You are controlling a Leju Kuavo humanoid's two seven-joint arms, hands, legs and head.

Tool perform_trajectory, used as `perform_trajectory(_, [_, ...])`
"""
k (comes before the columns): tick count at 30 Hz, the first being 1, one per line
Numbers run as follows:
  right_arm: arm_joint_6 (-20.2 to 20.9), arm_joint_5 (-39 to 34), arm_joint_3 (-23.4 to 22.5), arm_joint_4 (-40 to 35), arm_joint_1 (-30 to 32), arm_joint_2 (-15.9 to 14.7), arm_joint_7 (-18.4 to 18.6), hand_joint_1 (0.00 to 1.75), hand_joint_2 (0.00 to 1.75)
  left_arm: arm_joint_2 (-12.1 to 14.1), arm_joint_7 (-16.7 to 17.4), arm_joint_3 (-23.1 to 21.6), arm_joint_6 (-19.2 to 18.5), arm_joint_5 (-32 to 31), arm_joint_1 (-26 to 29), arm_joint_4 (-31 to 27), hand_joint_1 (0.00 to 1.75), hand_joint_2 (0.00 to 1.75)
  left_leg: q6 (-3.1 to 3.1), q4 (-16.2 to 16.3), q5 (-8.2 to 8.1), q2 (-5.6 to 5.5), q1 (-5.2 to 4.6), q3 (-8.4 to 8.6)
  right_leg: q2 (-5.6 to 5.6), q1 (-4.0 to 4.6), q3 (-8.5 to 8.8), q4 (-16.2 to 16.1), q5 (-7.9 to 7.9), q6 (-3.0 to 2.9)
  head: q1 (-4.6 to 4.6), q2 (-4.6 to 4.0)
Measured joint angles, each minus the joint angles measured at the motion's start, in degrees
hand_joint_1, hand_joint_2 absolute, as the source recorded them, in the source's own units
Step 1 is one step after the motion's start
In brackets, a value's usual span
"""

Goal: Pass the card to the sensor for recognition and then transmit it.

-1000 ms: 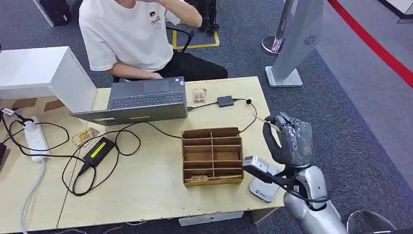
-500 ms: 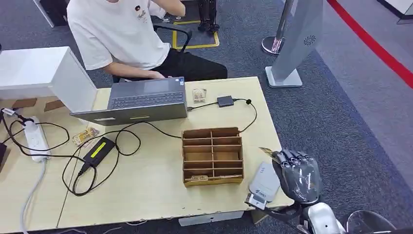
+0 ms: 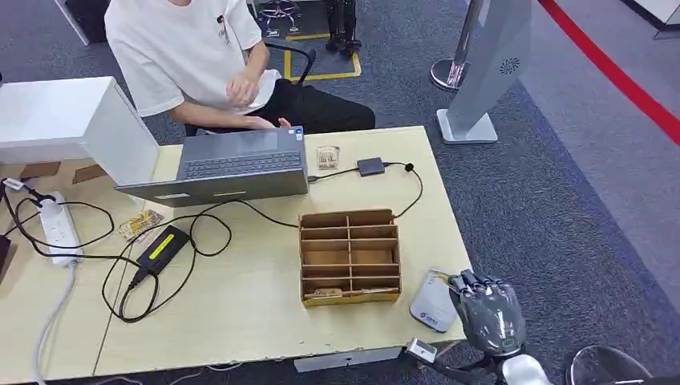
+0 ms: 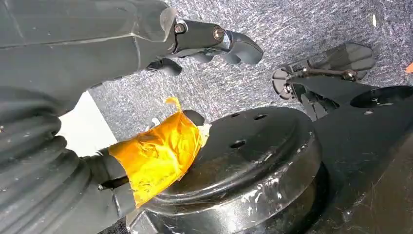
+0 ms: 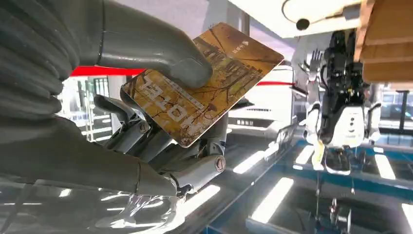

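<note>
Pinching the card [image 5: 202, 85] between thumb and fingers, the right hand [image 3: 487, 311] hovered just beside the grey sensor [image 3: 434, 301], at the table's [image 3: 240, 305] near right corner. The sensor lay just right of the wooden divided box [image 3: 350, 257]. The left hand [image 4: 160, 146] hung apart from the table with nothing in it; its fingers were spread open.

A pale wooden surface [image 3: 248, 309] is seen, on which a laptop [image 3: 232, 164], a divided cardboard box [image 3: 350, 257] and a grey sensor [image 3: 433, 301] are set. A power strip [image 3: 58, 228], a black adapter [image 3: 163, 247] and looping cables [image 3: 120, 289] are spread across it.
</note>
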Motion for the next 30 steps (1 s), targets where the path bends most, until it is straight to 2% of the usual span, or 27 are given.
perform_trajectory(4, [0.0,-0.31,-0.02,1.01,0.67,0.63,-0.31,1.75,1.75,0.0,-0.28,0.02,0.22,0.02,0.0,0.0,0.0,1.75,0.0,0.0,0.0,0.01,0.0,0.01,0.0,0.0,0.01,0.0,0.0,0.0,0.02,0.0])
perform_trajectory(8, [0.0,-1.01,0.02,2.75,1.56,1.55,-0.04,1.75,1.75,0.0,-0.48,-0.18,0.85,4.48,-0.02,0.0,0.0,1.75,0.0,0.0,0.0,0.01,0.0,0.01,0.01,0.0,0.01,0.0,0.0,0.0,0.0,0.0])
perform_trajectory(13, [0.0,-0.85,0.02,4.85,2.43,2.58,-0.46,1.75,1.75,-0.02,-0.48,-0.52,1.03,5.25,-0.08,0.0,0.0,1.75,0.0,0.0,0.0,0.02,0.0,0.0,0.01,0.0,0.01,0.0,0.0,0.0,0.0,0.0])
perform_trajectory(24, [0.0,-1.73,1.2,6.78,2.58,2.69,2.29,1.75,1.75,0.02,-0.39,-1.75,1.07,7.15,-0.08,0.0,0.0,1.75,0.0,0.0,0.0,0.03,0.0,0.01,0.01,0.0,0.01,0.0,0.0,0.0,0.02,0.02])
perform_trajectory(25, [0.0,-1.68,1.22,6.82,2.58,2.69,2.23,1.75,1.75,0.02,-0.39,-1.77,1.09,7.15,-0.08,0.0,0.0,1.75,0.0,0.0,0.0,0.03,0.0,0.01,0.01,0.0,0.02,0.0,0.0,0.0,0.02,0.0])
perform_trajectory(27, [-0.02,-0.39,0.96,5.75,2.24,2.75,-0.4,1.75,1.75,0.09,-0.37,-2.45,1.01,6.78,-0.09,0.0,0.0,1.75,0.0,0.0,0.0,0.04,0.0,0.01,0.01,0.0,0.03,0.0,0.0,0.0,0.0,0.0])
perform_trajectory(30, [-0.02,-0.63,0.61,4.94,1.79,2.78,-0.9,1.75,1.75,0.09,-0.37,-2.51,0.96,6.47,-0.09,0.0,0.0,1.75,0.0,0.0,0.0,0.04,0.0,0.02,0.01,0.0,0.03,0.0,0.01,0.0,0.02,0.0])
